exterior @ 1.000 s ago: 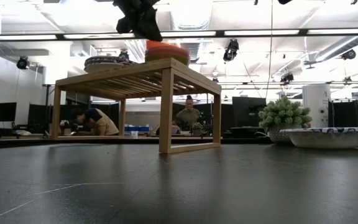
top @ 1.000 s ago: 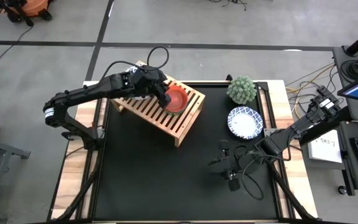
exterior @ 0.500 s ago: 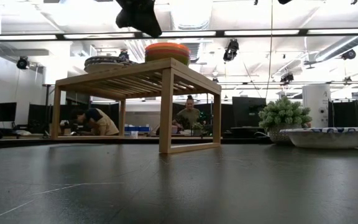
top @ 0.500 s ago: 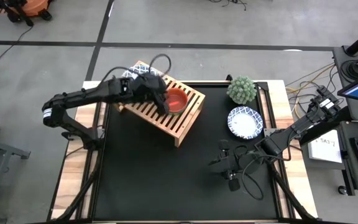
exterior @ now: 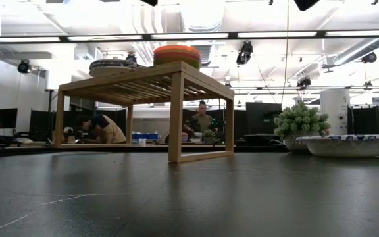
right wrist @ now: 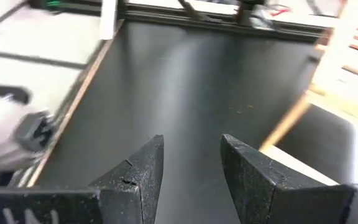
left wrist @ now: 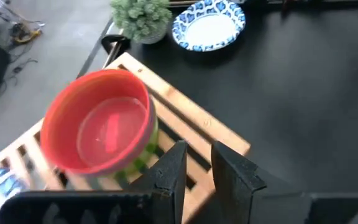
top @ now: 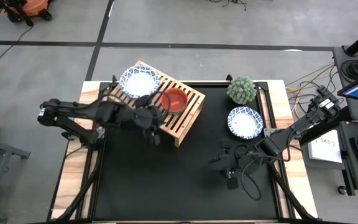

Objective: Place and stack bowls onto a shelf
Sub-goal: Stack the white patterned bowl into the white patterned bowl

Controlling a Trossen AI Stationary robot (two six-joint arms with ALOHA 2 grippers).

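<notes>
A: High view: what is on the shelf (top: 166, 112)?

B: The slatted wooden shelf stands at the far left of the black surface (top: 185, 180). A red bowl (top: 176, 100) sits at its right end, topping a small stack; green shows beneath it in the left wrist view. A white bowl with a blue-patterned rim (top: 140, 81) sits at the shelf's far left end.

A: And off the shelf?

B: One more blue-patterned bowl (top: 245, 122) rests on the surface at the right, just beside a small spiky green plant (top: 242, 89).

A: Where are the tools?

B: The left tool (top: 153, 137) hangs at the near edge of the shelf, empty, its fingers (left wrist: 169, 171) a narrow gap apart. The right tool (top: 229, 180) rests low over the surface, near the middle front, fingers (right wrist: 142, 165) spread, holding nothing.

A: What could go wrong?

B: In my judgement, the left arm lies close along the shelf, so a careless swing could nudge it or tip the stack. Reaching for the last bowl, a tool could also brush the plant, since the two stand so close.
</notes>
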